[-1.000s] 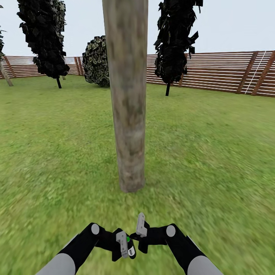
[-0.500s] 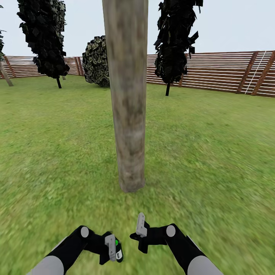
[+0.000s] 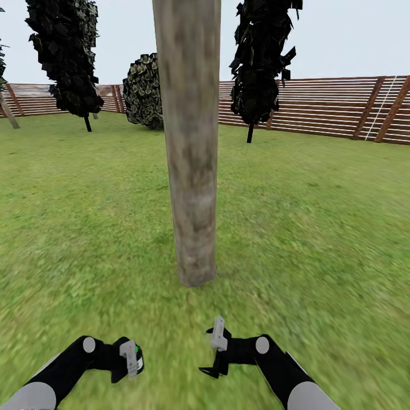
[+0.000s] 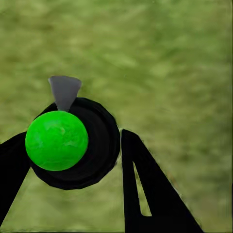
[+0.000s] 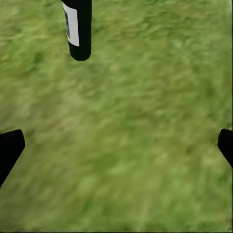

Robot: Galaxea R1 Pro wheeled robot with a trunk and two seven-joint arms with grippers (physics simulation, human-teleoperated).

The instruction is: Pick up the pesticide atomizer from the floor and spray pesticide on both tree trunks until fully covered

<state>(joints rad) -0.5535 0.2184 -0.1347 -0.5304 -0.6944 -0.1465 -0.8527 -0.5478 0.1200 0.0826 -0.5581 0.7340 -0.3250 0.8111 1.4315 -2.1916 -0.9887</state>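
Note:
One thick, mottled grey-brown tree trunk [image 3: 191, 171] rises from the grass floor [image 3: 319, 228] straight ahead, its foliage above the picture. Low in the head view, my left gripper [image 3: 128, 360] is shut on the pesticide atomizer [image 3: 135, 360], a small dark bottle with a grey trigger and a green spot. The left wrist view looks down on the atomizer [image 4: 73, 143] between the black fingers [image 4: 145, 194] of the left gripper [image 4: 73, 141]. My right gripper [image 3: 216, 353] hangs open over the grass to the right; the right gripper [image 5: 119, 145] has bare grass between its tips, with the atomizer [image 5: 77, 29] beyond.
Two dark-leaved thin-stemmed trees [image 3: 65, 51] [image 3: 262, 51] and a rounded shrub [image 3: 142, 91] stand in front of the brown slat fence [image 3: 319, 105] at the back. Lawn spreads wide on both sides of the trunk.
My left arm has swung out to the left, carrying the atomizer away from the right gripper. The right gripper has opened and shifted slightly to the right.

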